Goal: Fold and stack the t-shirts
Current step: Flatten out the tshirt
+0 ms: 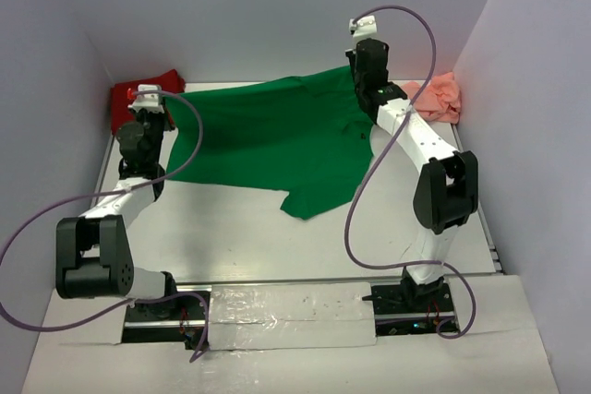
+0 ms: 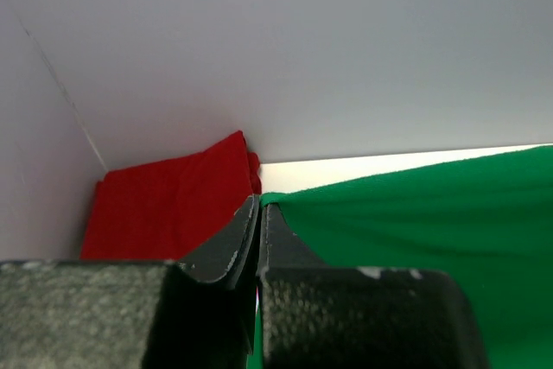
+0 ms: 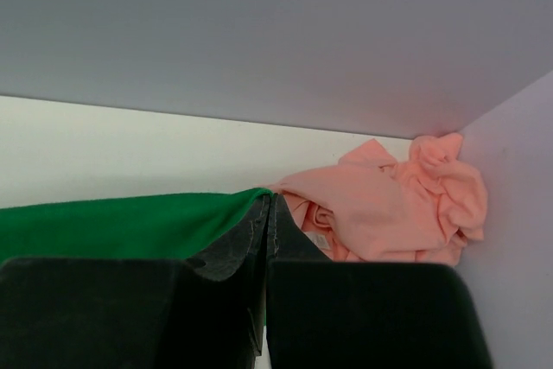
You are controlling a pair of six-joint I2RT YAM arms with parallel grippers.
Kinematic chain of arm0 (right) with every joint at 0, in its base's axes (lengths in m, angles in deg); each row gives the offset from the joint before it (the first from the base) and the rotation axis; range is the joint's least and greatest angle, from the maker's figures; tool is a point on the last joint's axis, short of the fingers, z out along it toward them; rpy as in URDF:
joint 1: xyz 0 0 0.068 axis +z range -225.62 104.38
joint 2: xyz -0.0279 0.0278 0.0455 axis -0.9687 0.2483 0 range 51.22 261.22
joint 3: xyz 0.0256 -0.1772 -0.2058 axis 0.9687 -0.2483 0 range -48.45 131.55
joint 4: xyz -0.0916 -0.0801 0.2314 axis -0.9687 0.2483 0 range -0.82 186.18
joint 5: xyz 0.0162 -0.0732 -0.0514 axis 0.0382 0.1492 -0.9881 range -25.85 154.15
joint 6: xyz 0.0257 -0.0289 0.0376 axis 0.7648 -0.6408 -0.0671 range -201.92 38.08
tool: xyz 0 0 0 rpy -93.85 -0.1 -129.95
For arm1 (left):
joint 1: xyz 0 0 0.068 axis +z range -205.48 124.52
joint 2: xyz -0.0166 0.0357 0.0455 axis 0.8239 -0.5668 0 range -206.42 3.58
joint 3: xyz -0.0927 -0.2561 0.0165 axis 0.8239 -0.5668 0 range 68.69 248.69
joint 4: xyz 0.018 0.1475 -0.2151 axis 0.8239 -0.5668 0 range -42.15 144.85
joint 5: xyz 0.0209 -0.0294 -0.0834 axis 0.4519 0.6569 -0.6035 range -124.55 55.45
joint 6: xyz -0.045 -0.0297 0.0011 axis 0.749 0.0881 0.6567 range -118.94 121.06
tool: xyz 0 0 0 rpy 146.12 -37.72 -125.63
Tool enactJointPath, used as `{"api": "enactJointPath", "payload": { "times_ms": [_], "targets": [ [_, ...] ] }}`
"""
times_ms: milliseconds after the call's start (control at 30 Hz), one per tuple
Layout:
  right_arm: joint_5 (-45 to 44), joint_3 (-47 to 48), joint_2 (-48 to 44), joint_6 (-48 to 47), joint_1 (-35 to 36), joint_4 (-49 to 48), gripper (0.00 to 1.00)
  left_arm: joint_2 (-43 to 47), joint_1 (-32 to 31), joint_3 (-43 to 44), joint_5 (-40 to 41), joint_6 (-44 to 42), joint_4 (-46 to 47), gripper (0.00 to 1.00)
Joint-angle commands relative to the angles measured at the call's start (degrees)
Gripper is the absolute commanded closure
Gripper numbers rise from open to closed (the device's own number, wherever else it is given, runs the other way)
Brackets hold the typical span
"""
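Red shirt (image 1: 138,91): bunched in the far left corner, just left of and beyond the left tool, against the walls; in the left wrist view (image 2: 164,209) it fills the space left of the fingertips.
Left tool (image 2: 258,207): fingers pressed together, pinching the left end of the green shirt's far edge; the cloth starts right at the tips and runs off to the right. In the top view (image 1: 169,110) it sits at the shirt's left corner.
Green shirt (image 1: 268,136): spread wide between the two tools, its far edge stretched from one to the other and its near part lying on the tabletop (image 1: 231,237), with one flap reaching toward the arm bases.
Right tool (image 3: 270,200): fingers pressed together, pinching the right end of the same far edge; green cloth (image 3: 112,222) extends left from the tips. In the top view (image 1: 354,76) it is at the shirt's far right corner.
Pink shirt (image 1: 434,99): crumpled in the far right corner, just right of and beyond the right tool; in the right wrist view (image 3: 389,205) it is close beside the fingertips.
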Motion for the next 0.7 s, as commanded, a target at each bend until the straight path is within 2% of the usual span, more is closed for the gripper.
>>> {"api": "enactJointPath", "payload": {
  "times_ms": [0,367,667],
  "targets": [
    [-1.39,2.99,1.04,-0.90,0.14,-3.46,1.00,-1.07,-0.31,-0.45,1.78,-1.50,8.67,0.97],
    [-1.30,1.93,3.15,-2.57,0.06,-4.95,1.00,-5.55,-0.23,-1.51,3.52,-3.08,12.80,0.94],
    [-2.18,11.94,12.37,-0.55,-0.65,-3.11,1.00,-18.27,-0.31,5.34,6.00,-3.08,18.95,0.93]
  ]
}}
